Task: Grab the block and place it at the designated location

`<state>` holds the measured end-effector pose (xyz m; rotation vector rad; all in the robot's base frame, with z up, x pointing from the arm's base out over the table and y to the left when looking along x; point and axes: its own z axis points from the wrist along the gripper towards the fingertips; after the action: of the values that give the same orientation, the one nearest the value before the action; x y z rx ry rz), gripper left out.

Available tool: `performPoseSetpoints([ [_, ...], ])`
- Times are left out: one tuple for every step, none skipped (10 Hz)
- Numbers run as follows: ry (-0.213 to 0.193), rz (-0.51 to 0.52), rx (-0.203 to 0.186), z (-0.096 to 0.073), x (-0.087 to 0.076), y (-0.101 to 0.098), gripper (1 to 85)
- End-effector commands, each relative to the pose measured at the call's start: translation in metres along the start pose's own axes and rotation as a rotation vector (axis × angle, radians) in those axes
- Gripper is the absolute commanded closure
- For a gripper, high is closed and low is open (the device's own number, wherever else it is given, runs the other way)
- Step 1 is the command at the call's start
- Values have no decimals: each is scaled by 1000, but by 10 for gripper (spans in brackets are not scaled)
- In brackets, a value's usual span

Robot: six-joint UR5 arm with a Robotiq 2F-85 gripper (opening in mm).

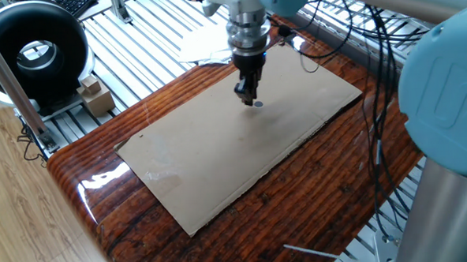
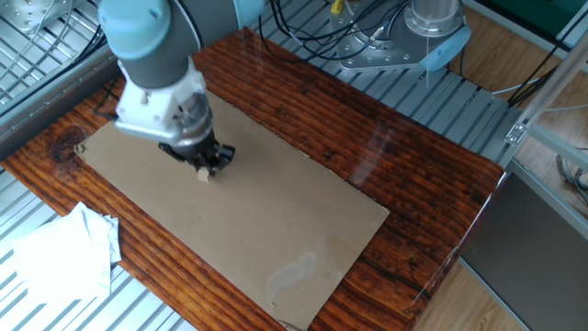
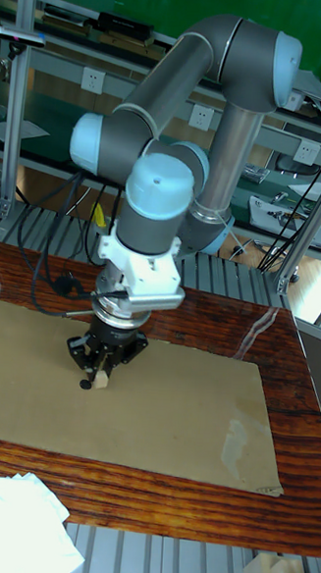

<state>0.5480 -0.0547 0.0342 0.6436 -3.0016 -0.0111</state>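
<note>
My gripper points straight down over the tan cardboard sheet and is shut on the block, a tiny light-tan cube that peeks out below the fingertips. The designated location, a small dark dot, lies just right of the fingertips in one fixed view. In the tall fixed view the dot shows right beside the block, to its left. The gripper hovers close above the sheet; whether the block touches it I cannot tell.
The cardboard lies on a glossy dark wooden table. A black round device and small cardboard boxes stand off the table's left. White crumpled paper lies by the near-left edge. Cables hang beside the arm.
</note>
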Motion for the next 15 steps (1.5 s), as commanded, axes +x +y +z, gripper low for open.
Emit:
performPoseSetpoints([
  [-27, -1, -10, 1, 16, -11, 847],
  [-28, -2, -8, 2, 19, -15, 847],
  [-29, -6, -12, 1, 20, -16, 847],
  [-40, -4, -11, 1, 16, -17, 847],
  [-50, -3, -10, 3, 13, -18, 847],
  [-56, -3, -7, 5, 10, -20, 847],
  [-57, -6, -6, 8, 9, -22, 847],
  [-54, -9, -8, 10, 10, -22, 847],
  [-53, -10, -8, 12, 11, -23, 847],
  [-53, -11, -12, 13, 10, -22, 847],
  [-53, -12, -12, 14, 10, -22, 847],
  [-48, -11, -19, 13, 11, -20, 847],
  [-39, -6, -22, 13, 14, -19, 847],
  [-35, -3, -17, 14, 14, -20, 847],
  [-35, -1, -18, 14, 11, -17, 847],
])
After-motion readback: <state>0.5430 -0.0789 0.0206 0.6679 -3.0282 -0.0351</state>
